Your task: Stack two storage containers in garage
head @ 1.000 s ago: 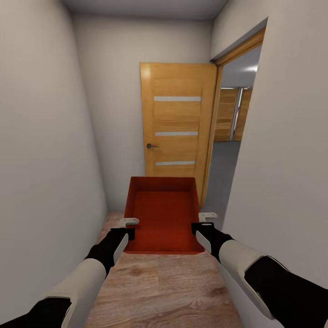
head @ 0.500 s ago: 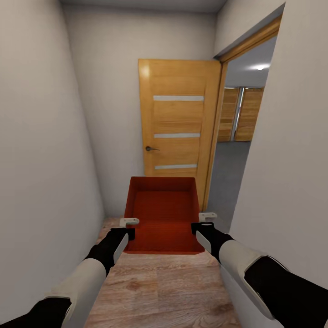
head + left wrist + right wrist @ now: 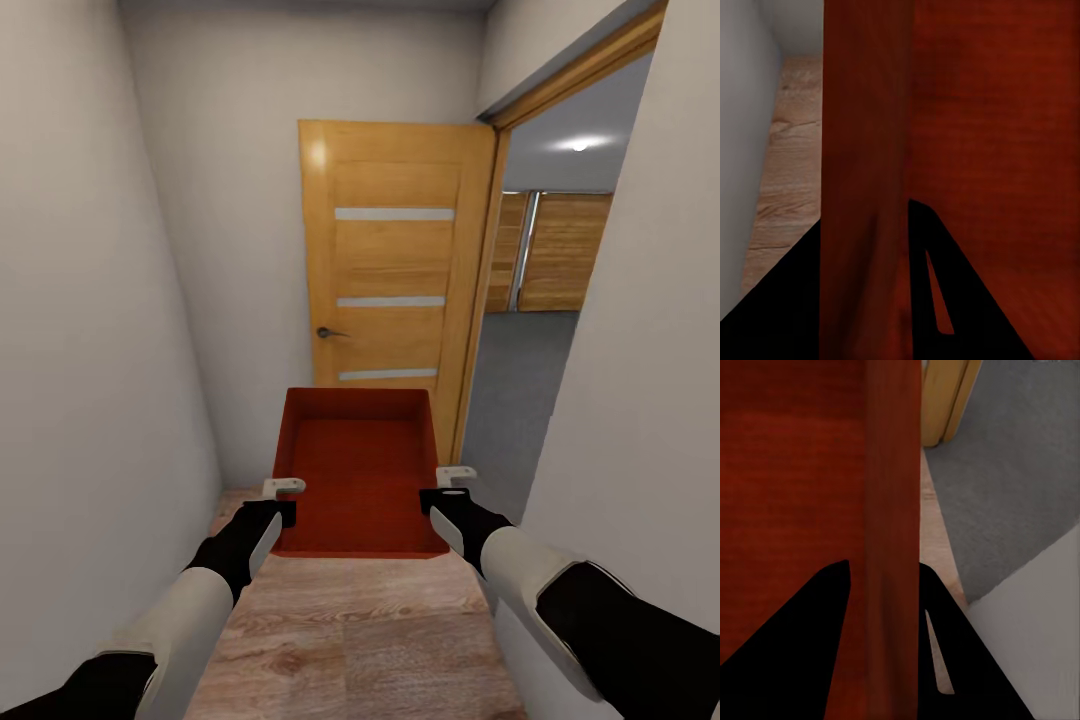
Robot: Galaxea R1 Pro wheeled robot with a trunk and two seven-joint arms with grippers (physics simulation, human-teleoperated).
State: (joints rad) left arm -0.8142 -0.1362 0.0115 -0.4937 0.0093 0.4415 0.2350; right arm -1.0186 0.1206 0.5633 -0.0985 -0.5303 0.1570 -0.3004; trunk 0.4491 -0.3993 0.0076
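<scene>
The bin (image 3: 360,470) hangs between the two grippers, held off the wood floor (image 3: 350,640), open side up, its long axis running away from the robot. It is orange-red, lidless, with thin plain walls and nothing inside. The left gripper (image 3: 282,497) pinches the near end of the bin's left wall; the right gripper (image 3: 452,482) pinches the near end of the right wall. In the left wrist view the wall (image 3: 866,180) runs straight between the two dark fingers (image 3: 937,285), one inside the bin and one outside, both closed against it. The right wrist view shows the same on the other side: the wall (image 3: 894,510) clamped between the fingers (image 3: 802,637), with the bin's inner floor on one side and the room's floor on the other.

Below and around the bin lies light plank flooring in a narrow hallway. A plain wall (image 3: 90,330) stands close outside the left gripper, and another wall (image 3: 640,400) close outside the right one. Straight ahead of the grippers, beyond the bin's far end, a wooden door (image 3: 395,280) with three pale horizontal strips and a dark handle stands swung open against the end wall. Ahead and to the right of the right gripper a doorway opens onto a grey floor (image 3: 520,380), with wooden panels (image 3: 560,250) at the far side of that room and a ceiling light (image 3: 580,145) above.
</scene>
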